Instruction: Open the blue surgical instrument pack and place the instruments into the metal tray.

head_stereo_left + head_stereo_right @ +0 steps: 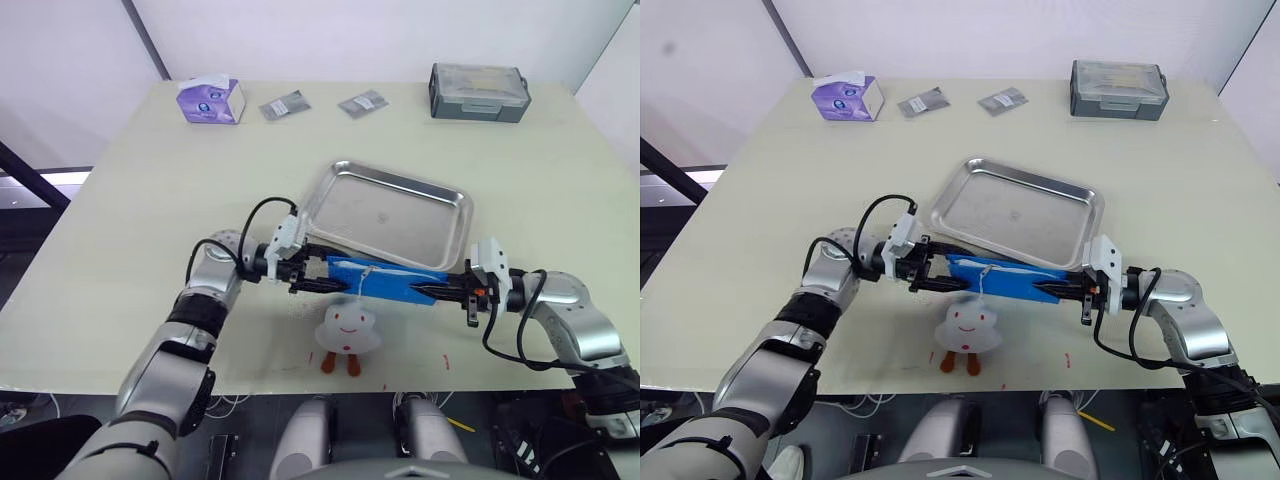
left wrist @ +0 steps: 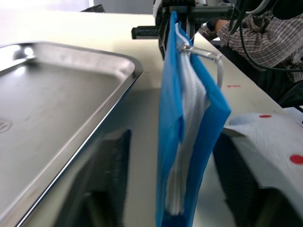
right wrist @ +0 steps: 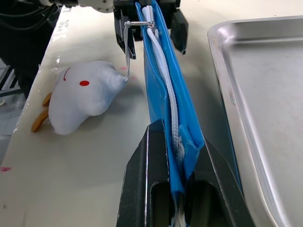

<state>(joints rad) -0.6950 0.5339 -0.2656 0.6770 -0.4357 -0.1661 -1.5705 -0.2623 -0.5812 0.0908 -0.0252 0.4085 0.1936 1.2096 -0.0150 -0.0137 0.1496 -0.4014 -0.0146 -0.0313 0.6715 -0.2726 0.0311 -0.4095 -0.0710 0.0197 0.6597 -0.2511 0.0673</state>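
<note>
A: Where is the pouch?

B: The blue pouch (image 1: 388, 281) is held edge-up just above the table (image 1: 120, 200), beside the near rim of the metal tray (image 1: 390, 215), in the right gripper.

A: Jaws?

B: Right gripper (image 3: 177, 163) is pinched on one end. Left gripper (image 1: 318, 284) is opening around the other end. A white cloud-shaped toy (image 1: 347, 328) lies on the table just below.
</note>
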